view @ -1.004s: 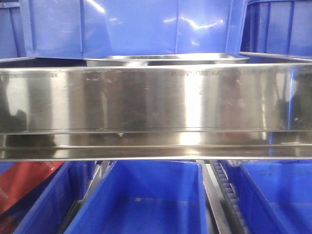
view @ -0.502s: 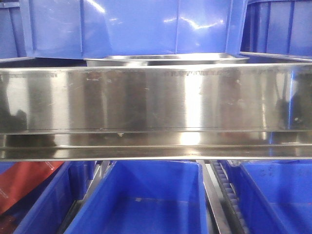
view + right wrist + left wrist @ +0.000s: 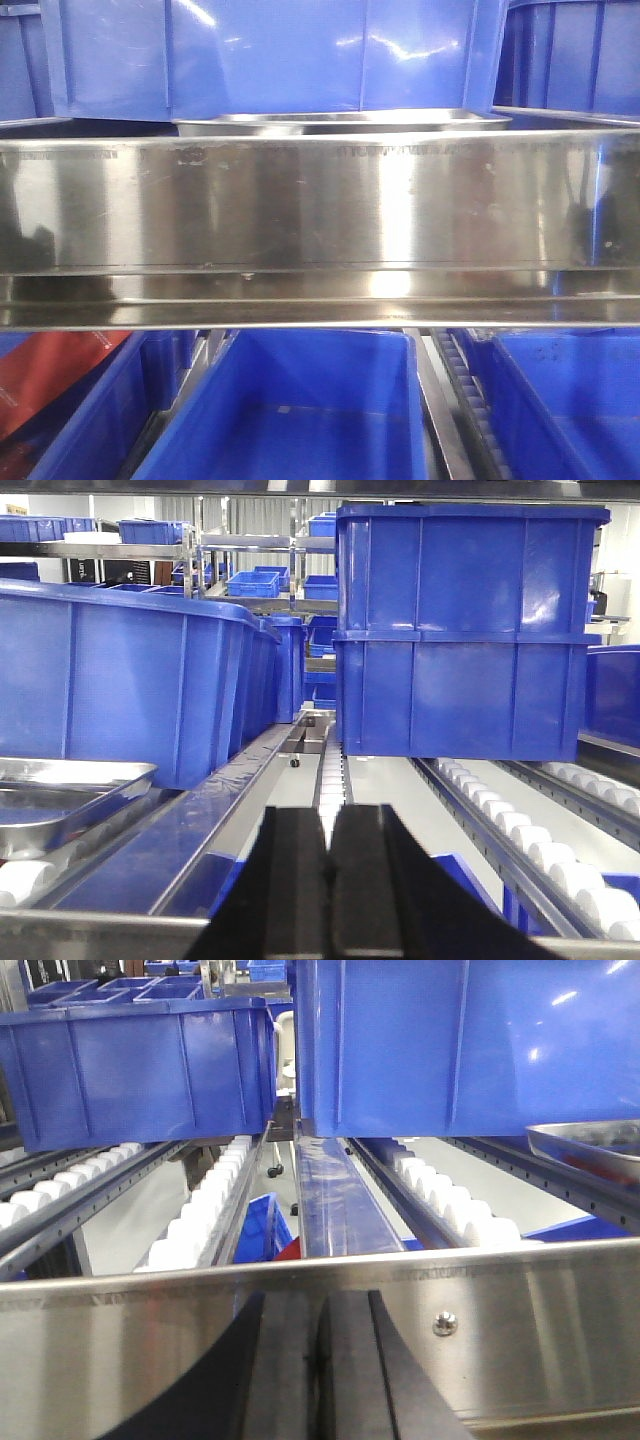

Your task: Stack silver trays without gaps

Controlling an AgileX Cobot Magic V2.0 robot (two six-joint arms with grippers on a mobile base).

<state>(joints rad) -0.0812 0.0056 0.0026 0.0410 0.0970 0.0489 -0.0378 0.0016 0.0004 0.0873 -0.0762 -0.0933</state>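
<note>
A silver tray sits on the roller shelf behind the steel front band; only its flat rim shows in the front view. Its corner shows at the right edge of the left wrist view and at the left of the right wrist view. I cannot tell whether one or more trays lie there. My left gripper is shut and empty, below and in front of the band, left of the tray. My right gripper is shut and empty, at the band's top edge, right of the tray.
The brushed-steel shelf front band spans the front view. Blue bins stand on the white roller lanes behind the tray, and more blue bins sit below the shelf. A stack of two blue bins stands on the right lane.
</note>
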